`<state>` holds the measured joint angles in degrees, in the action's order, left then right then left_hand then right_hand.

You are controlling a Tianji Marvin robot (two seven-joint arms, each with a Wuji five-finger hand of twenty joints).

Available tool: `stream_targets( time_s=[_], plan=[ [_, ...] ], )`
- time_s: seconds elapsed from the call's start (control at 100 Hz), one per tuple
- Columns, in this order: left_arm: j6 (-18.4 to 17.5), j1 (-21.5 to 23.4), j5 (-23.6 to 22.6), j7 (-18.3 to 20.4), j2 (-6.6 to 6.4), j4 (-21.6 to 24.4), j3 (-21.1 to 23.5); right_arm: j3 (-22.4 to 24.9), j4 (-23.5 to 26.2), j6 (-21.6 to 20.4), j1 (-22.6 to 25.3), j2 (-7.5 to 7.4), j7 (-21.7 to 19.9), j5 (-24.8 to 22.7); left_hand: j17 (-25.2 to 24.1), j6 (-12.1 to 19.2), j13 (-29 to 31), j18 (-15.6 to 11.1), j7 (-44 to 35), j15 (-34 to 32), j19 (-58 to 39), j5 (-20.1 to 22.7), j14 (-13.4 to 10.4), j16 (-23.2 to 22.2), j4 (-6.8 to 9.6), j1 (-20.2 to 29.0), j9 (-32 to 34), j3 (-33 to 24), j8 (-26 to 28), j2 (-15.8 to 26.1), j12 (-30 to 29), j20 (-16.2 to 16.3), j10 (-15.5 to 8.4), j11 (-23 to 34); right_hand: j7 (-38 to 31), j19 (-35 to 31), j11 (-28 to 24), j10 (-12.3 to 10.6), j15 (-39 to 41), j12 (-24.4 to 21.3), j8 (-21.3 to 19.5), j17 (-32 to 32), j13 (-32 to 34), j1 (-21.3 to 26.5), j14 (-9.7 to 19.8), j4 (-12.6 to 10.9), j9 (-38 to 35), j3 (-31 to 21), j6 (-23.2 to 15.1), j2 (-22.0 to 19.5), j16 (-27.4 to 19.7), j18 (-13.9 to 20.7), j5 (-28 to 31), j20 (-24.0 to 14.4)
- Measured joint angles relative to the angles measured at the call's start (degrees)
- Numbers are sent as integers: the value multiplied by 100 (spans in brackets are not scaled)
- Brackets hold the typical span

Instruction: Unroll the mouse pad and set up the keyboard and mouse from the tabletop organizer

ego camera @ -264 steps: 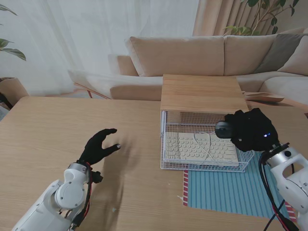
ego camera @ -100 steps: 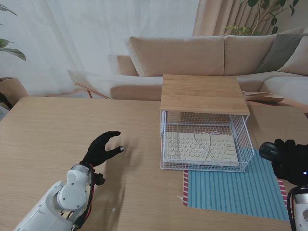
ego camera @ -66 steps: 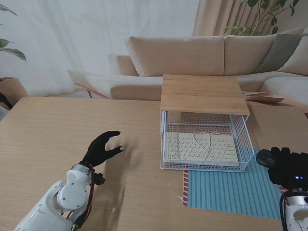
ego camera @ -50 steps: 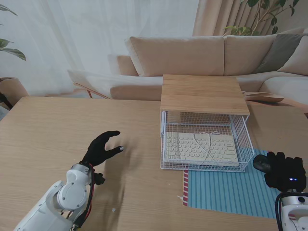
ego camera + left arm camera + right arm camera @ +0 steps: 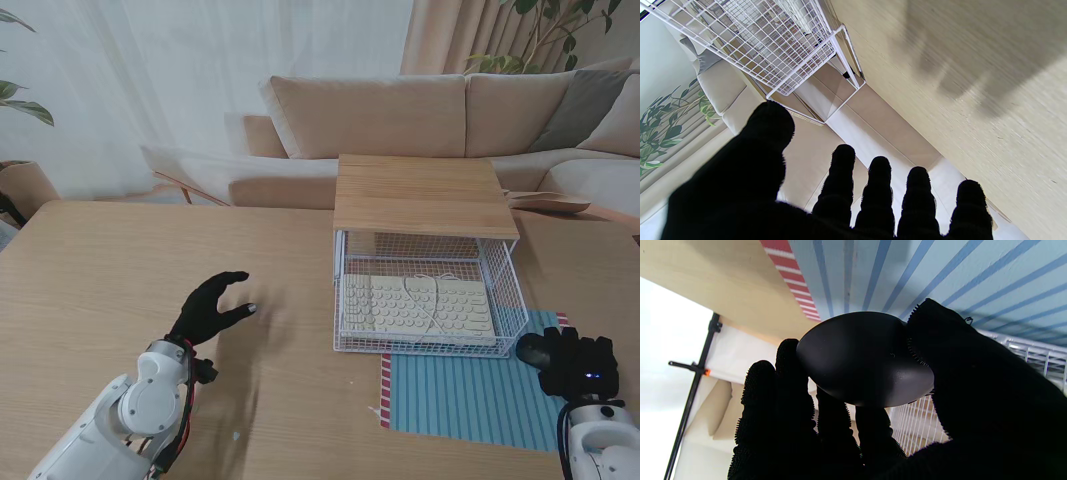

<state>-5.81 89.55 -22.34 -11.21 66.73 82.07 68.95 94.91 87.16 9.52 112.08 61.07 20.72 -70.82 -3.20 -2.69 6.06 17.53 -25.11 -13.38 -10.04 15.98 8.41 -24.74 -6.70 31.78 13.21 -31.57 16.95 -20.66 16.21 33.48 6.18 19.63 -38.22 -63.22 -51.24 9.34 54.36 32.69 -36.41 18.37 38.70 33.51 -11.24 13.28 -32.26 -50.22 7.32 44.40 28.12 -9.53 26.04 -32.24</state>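
Note:
A blue striped mouse pad (image 5: 480,400) with red-striped ends lies flat in front of the wire organizer (image 5: 425,300). Inside the organizer rests a cream keyboard (image 5: 415,308) with its white cable looped on top. My right hand (image 5: 575,366) is shut on a black mouse (image 5: 530,348), holding it low over the pad's right part. In the right wrist view the mouse (image 5: 863,358) sits between thumb and fingers (image 5: 790,400), close over the striped pad (image 5: 940,270). My left hand (image 5: 207,306) hovers open over the bare table left of the organizer, fingers (image 5: 877,196) spread.
The organizer has a wooden top (image 5: 423,193). A beige sofa (image 5: 450,120) stands behind the table (image 5: 100,280). Plants (image 5: 15,100) show at the far left and far right corners. The table's right edge lies close to my right arm.
My right hand carried the mouse from in front of the organizer out to the right, then down and nearer to me, over the pad. The left hand barely moved.

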Motion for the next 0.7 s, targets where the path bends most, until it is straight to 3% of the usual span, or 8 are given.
stream_targets(
  time_s=[0.42, 0.51, 0.62, 0.63, 0.7],
  plan=[
    [9, 47, -11, 7, -3, 72, 40, -66, 17, 71, -18, -28, -713, -7, 0, 0, 0, 0, 0, 0, 0, 0, 0, 0, 0, 0, 0, 0, 0, 0, 0, 0, 0, 0, 8, -13, 0, 1, 2, 1, 0, -260, -191, 76, -1, 0, 151, 0, 0, -16, -1, 22, -101, 0],
    [13, 52, -11, 7, -3, 81, 41, -65, 75, 101, -8, -34, -830, -15, 0, 0, 0, 0, 0, 0, 0, 0, 0, 0, 0, 0, 0, 0, 0, 0, 0, 0, 0, 0, 33, -13, -15, 2, -4, 2, 0, -413, -360, 84, 9, -8, 369, 64, -1, -239, 41, 79, -285, 8],
    [14, 56, -11, 11, -5, 91, 41, -64, 243, 264, 29, -47, -1325, -97, 0, 0, 0, 0, 0, 0, 0, 0, 0, 0, 0, 0, 0, 0, 0, 0, 0, 0, 0, 0, 235, 17, -44, -9, -182, 1, 0, -531, -549, 89, 111, -21, 660, 228, 2, -638, 98, 191, -498, 8],
    [14, 57, -11, 11, -5, 91, 41, -64, 256, 283, 33, -49, -1361, -110, 0, 0, 0, 0, 0, 0, 0, 0, 0, 0, 0, 0, 0, 0, 0, 0, 0, 0, 0, 0, 235, 28, -45, -11, -197, -7, 0, -546, -562, 89, 118, -125, 665, 228, 2, -640, 98, 211, -514, 8],
    [14, 59, -10, 11, -5, 94, 41, -70, 287, 342, 45, -56, -1411, -155, 0, 0, 0, 0, 0, 0, 0, 0, 0, 0, 0, 0, 0, 0, 0, 0, 0, 0, 0, 0, 311, 51, -45, -52, -349, -59, 0, -596, -640, 85, 155, -190, 801, 233, 2, -764, 99, 231, -625, 13]
  ],
)
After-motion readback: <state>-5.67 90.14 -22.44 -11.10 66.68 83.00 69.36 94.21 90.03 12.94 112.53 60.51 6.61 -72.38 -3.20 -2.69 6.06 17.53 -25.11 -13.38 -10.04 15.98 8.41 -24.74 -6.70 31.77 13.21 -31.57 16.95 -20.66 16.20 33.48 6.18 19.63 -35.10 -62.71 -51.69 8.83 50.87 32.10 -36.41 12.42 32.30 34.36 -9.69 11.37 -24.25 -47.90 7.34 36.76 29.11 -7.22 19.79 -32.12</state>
